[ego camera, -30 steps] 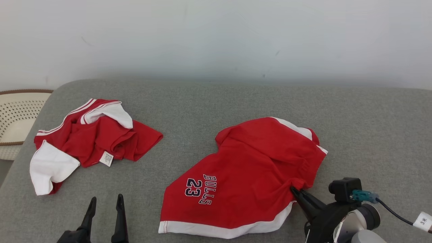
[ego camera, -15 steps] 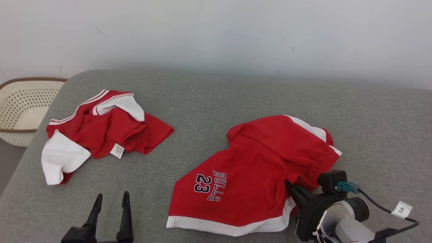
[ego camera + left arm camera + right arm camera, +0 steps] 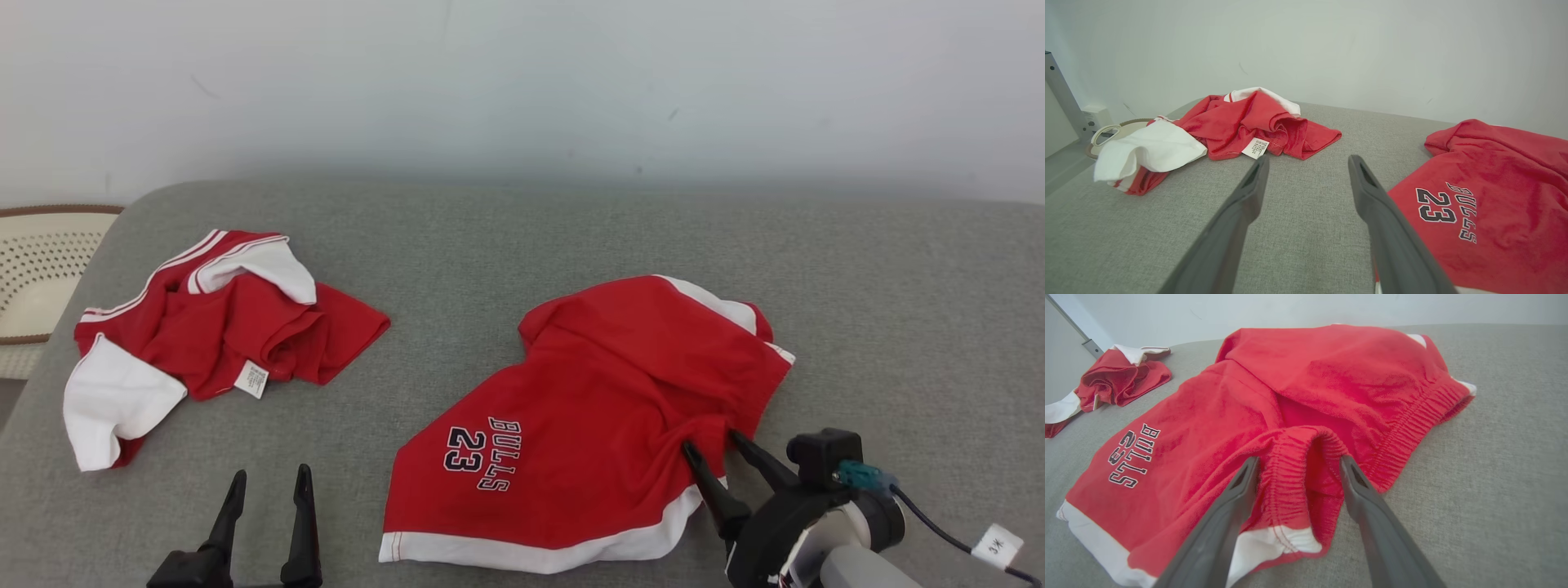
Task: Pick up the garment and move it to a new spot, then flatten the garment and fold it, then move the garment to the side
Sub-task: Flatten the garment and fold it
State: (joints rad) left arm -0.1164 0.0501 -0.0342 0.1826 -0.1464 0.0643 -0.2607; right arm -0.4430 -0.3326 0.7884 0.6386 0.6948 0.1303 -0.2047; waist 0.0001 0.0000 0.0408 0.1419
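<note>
Light is bright, even and diffuse, falling from above, so shadows are soft: a thin dark rim under the hem of the red shorts (image 3: 588, 425) and a faint smudge beneath the crumpled red and white garment (image 3: 212, 335) on the grey fabric worktop (image 3: 506, 245). The pale wall (image 3: 522, 82) takes a slight green-grey cast and dims into a hazy band where it meets the worktop. The head view is mildly soft throughout. Both wrist views stretch at the edges; the left tool (image 3: 1308, 159) and right tool (image 3: 1299, 459) loom large and a little blurred near the bottom edge, while the cloth's weave beyond them is crisp, its red strongly saturated
</note>
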